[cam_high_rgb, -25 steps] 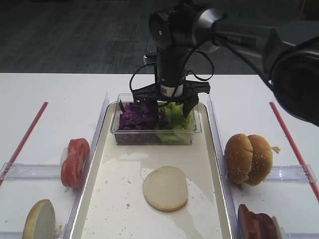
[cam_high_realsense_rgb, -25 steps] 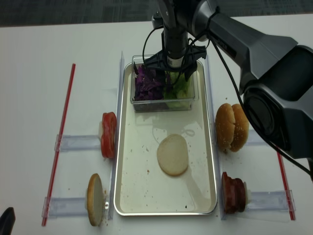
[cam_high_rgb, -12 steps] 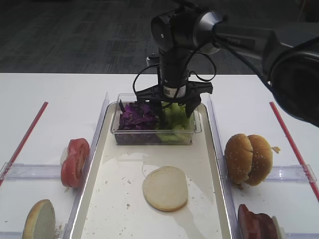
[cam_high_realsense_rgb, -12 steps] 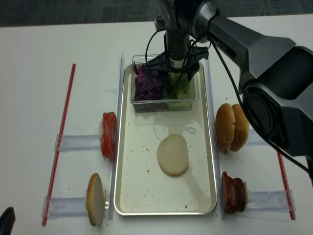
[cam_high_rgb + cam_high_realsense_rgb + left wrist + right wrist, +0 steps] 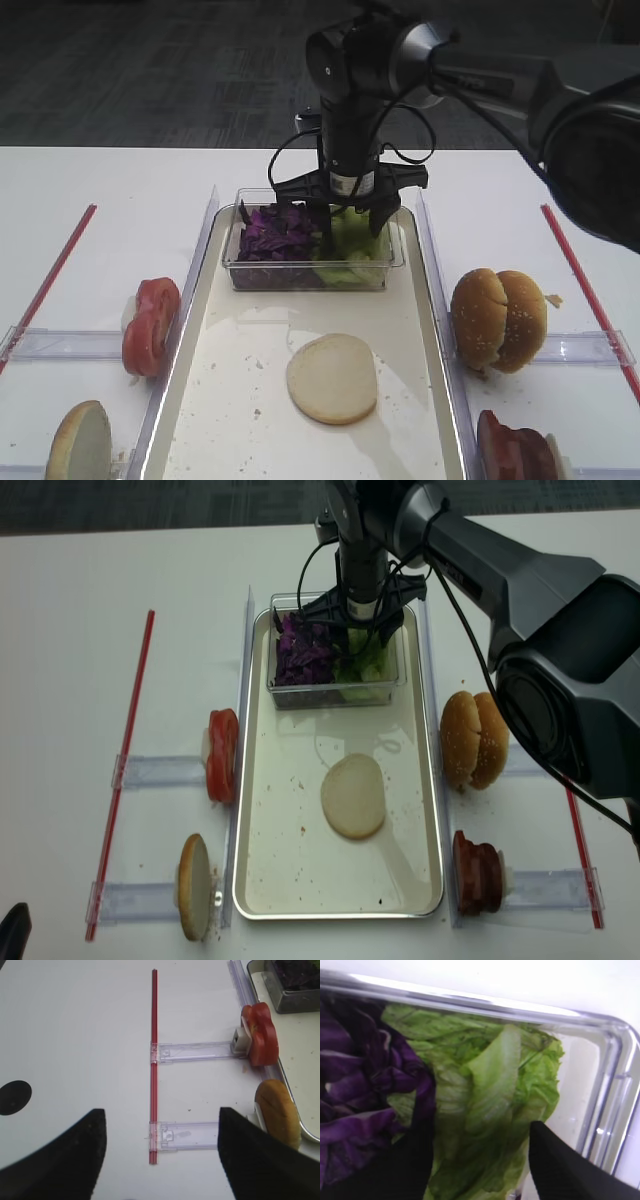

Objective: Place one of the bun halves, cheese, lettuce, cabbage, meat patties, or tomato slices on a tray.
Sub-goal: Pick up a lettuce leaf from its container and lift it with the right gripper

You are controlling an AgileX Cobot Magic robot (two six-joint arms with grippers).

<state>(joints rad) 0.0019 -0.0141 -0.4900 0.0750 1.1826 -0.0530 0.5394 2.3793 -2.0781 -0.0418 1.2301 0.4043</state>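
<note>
My right gripper (image 5: 352,215) reaches down into a clear box (image 5: 312,272) at the tray's far end. It is open, and its fingers straddle the light green lettuce (image 5: 490,1085) and press into the leaves. Purple cabbage (image 5: 275,235) fills the box's left half. One bun half (image 5: 331,378) lies cut face up on the cream tray (image 5: 240,400). My left gripper (image 5: 160,1112) hangs open over the bare table at the left. No cheese is in view.
On holders left of the tray stand tomato slices (image 5: 150,325) and a bun half (image 5: 78,440). To the tray's right are bun halves (image 5: 498,318) and meat patties (image 5: 510,450). Red strips (image 5: 50,275) mark both table sides.
The right gripper shifted slightly to the right over the lettuce, and its jaws drew a little closer together around the leaves. Nothing else moved.
</note>
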